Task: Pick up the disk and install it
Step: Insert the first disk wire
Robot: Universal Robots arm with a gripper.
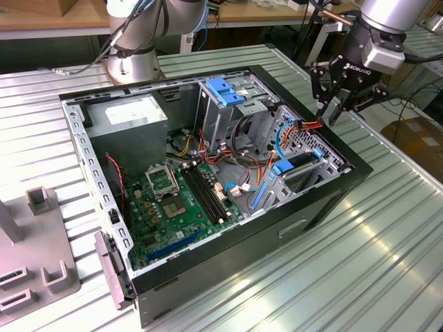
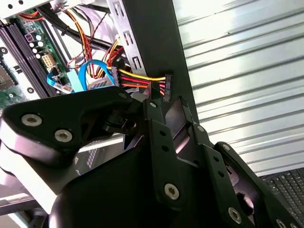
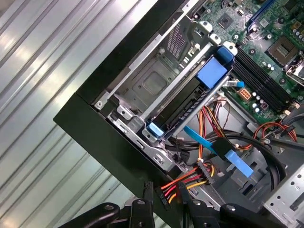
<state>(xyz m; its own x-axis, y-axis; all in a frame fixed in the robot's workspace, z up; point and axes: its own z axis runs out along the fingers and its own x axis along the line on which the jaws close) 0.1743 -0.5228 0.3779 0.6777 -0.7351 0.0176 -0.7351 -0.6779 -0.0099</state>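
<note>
One ribbed, silvery metal worktop [image 1: 387,263] carries one black tower case [image 1: 311,207], which lies on its side with the panel off. Inside are one green motherboard [image 1: 166,207], one plain grey metal box [image 1: 128,121] with a white sticker, and one tall perforated steel cage [image 1: 221,114] topped by a blue plastic tab [image 1: 225,90]. One disk [image 3: 188,106], a flat dark slab seen edge-on, sits in the sheet-metal bay [image 3: 152,83] at the case's corner on the exterior view's right, with two blue plastic rail ends showing. One black gripper [image 1: 329,116] hangs over that corner's rim. Its two fingers [image 2: 156,128] stand part open near one small black plug [image 2: 166,88] that ends a bundle of red, orange and yellow wires [image 2: 137,78].
</note>
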